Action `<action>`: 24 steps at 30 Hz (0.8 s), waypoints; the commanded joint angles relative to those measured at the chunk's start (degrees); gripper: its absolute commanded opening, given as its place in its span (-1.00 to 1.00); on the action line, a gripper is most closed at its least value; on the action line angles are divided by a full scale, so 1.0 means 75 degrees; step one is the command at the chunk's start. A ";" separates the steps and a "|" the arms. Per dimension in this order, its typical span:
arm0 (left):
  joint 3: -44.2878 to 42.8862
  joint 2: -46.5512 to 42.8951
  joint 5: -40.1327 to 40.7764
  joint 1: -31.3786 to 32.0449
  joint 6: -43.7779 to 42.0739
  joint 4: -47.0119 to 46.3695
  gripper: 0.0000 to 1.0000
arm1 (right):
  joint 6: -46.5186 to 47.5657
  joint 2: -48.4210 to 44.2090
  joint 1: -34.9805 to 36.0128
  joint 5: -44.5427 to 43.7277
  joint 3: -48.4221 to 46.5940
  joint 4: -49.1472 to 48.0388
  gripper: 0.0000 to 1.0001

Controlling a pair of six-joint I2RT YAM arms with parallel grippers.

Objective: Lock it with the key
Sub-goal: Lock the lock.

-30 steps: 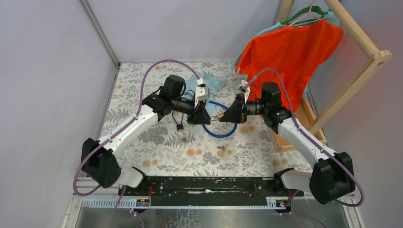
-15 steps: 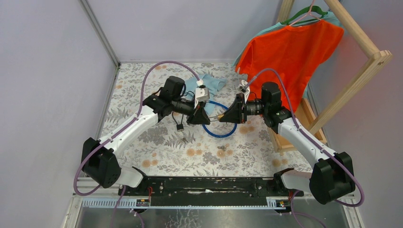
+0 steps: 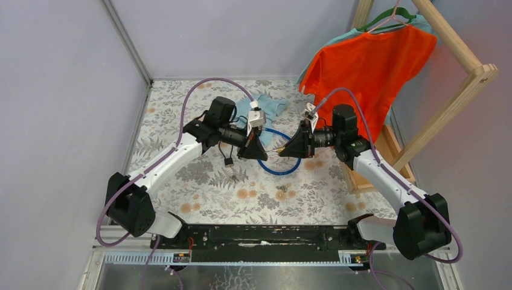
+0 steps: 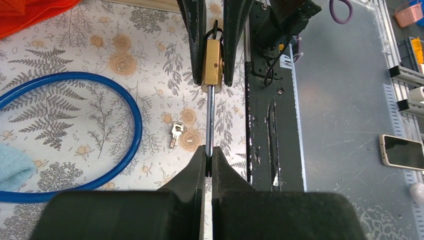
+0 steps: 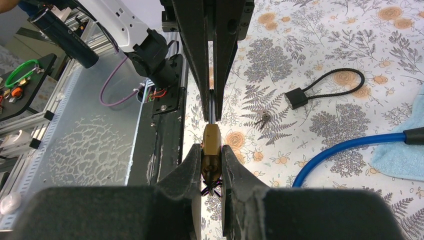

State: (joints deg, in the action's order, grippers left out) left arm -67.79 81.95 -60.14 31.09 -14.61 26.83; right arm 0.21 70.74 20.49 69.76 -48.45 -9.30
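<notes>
The brass padlock (image 4: 212, 62) hangs in the air between my two grippers. My right gripper (image 5: 212, 150) is shut on its body (image 5: 210, 142). A dark key stub with a thin ring (image 5: 211, 186) sticks out of the padlock's base between the right fingers. My left gripper (image 4: 209, 150) is shut on the tip of the long silver shackle (image 4: 210, 117), which points straight at it. In the top view the left gripper (image 3: 265, 152) and the right gripper (image 3: 281, 151) face each other tip to tip. Small loose keys (image 4: 174, 134) lie on the table below, and another key (image 5: 262, 119) lies near the plug.
A blue ring hose (image 3: 279, 163) and a teal cloth (image 3: 265, 107) lie behind the grippers. A black plug on a looped cord (image 5: 297, 98) lies on the floral table (image 3: 199, 181). An orange shirt (image 3: 368, 60) hangs on a wooden rack (image 3: 459, 90) at the right.
The gap between the two gripper tips has stayed about the same, and no more of the silver shackle shows between them. The arms have held their places.
</notes>
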 commanded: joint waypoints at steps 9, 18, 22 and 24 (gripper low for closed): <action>-0.0396 0.0186 -0.0342 0.0353 0.0526 -0.0373 -1.00 | 0.0155 -0.0080 0.0096 -0.0075 -0.0064 -0.0448 -1.00; -0.0580 0.0364 -0.0065 0.0511 0.0571 -0.0413 -1.00 | 0.0141 -0.0046 0.0159 -0.0039 -0.0007 -0.0479 -1.00; -0.0456 0.0284 0.0000 0.0507 0.0860 -0.0783 -1.00 | -0.0023 -0.0030 0.0174 -0.0093 0.0102 -0.0719 -1.00; -0.0438 0.0269 0.0106 0.0537 0.1030 -0.1005 -1.00 | -0.0353 0.0014 0.0178 -0.0134 0.0157 -0.1031 -1.00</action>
State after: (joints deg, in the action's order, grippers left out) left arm -68.79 83.92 -59.00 32.45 -10.96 27.44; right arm -0.08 70.74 20.34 69.97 -47.31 -9.13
